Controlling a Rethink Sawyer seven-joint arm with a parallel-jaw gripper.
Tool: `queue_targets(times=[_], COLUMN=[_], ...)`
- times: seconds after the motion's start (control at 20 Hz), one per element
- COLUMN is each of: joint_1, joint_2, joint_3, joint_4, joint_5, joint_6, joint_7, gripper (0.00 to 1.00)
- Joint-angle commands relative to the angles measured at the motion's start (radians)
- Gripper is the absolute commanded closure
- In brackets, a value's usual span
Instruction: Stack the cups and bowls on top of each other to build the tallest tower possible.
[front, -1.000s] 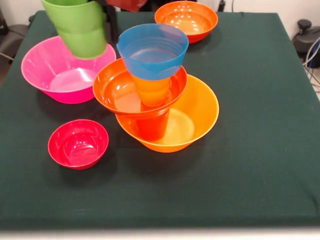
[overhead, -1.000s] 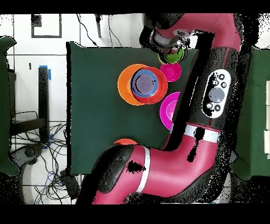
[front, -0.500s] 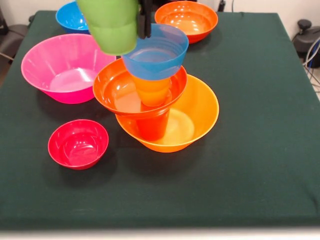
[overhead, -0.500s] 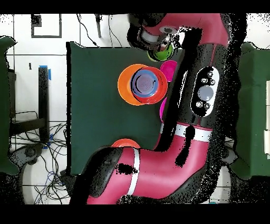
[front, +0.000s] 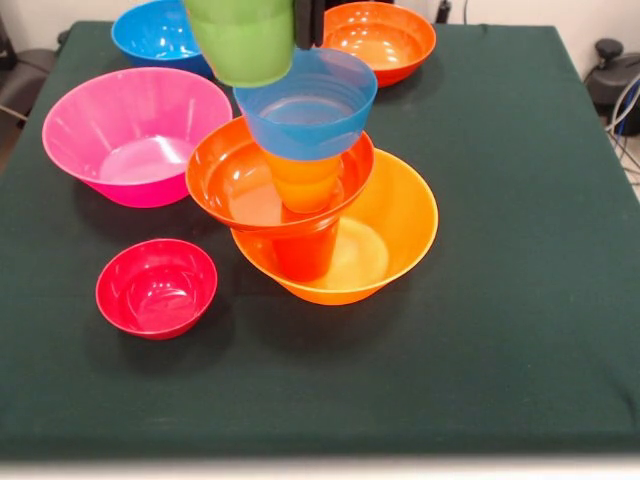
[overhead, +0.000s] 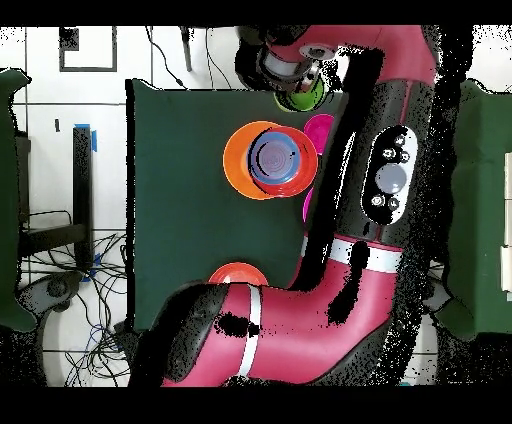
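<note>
The tower stands mid-table: a wide orange bowl (front: 395, 235) holds a red-orange cup (front: 303, 252), then a red-orange bowl (front: 225, 180), an orange cup (front: 303, 182) and a blue bowl (front: 305, 100) on top. In the overhead view the tower (overhead: 270, 160) shows as nested rings. My gripper (front: 262, 18) is shut on the light green cup (front: 243, 42), which hangs upright just left of and above the blue bowl's rim. One black finger (front: 305, 22) shows at the cup's right side. The green cup (overhead: 303, 97) peeks out under the arm's wrist.
A pink bowl (front: 135, 135) sits left of the tower, and a small crimson bowl (front: 156, 287) lies in front of it. At the back stand a second blue bowl (front: 158, 32) and an orange bowl (front: 372, 38). The arm (overhead: 380, 190) covers most of the pink bowl (overhead: 322, 130).
The gripper has carried the green cup to the right, from over the pink bowl to beside the tower's top blue bowl. The blue bowl at the back is now uncovered.
</note>
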Motion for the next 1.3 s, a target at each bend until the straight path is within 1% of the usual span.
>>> queue_targets(times=[0.05, 0.5, 0.55, 0.7, 0.9, 1.0, 1.3], joint_1=[0.02, 0.029, 0.029, 0.032, 0.038, 0.04, 0.046], joint_2=[-0.014, -0.065, -0.062, -0.083, -0.098, -0.103, -0.125], joint_3=[0.017, -0.018, -0.019, -0.028, -0.041, -0.045, -0.056], joint_4=[0.154, 0.317, 0.316, 0.378, 0.427, 0.443, 0.48], joint_5=[0.011, 0.054, 0.056, 0.068, 0.077, 0.08, 0.092], joint_6=[-0.01, -0.144, -0.149, -0.196, -0.236, -0.249, -0.243], joint_7=[0.061, 0.089, 0.091, 0.099, 0.105, 0.107, 0.103], gripper=[1.0, 1.0, 1.0, 1.0, 1.0, 1.0, 1.0])
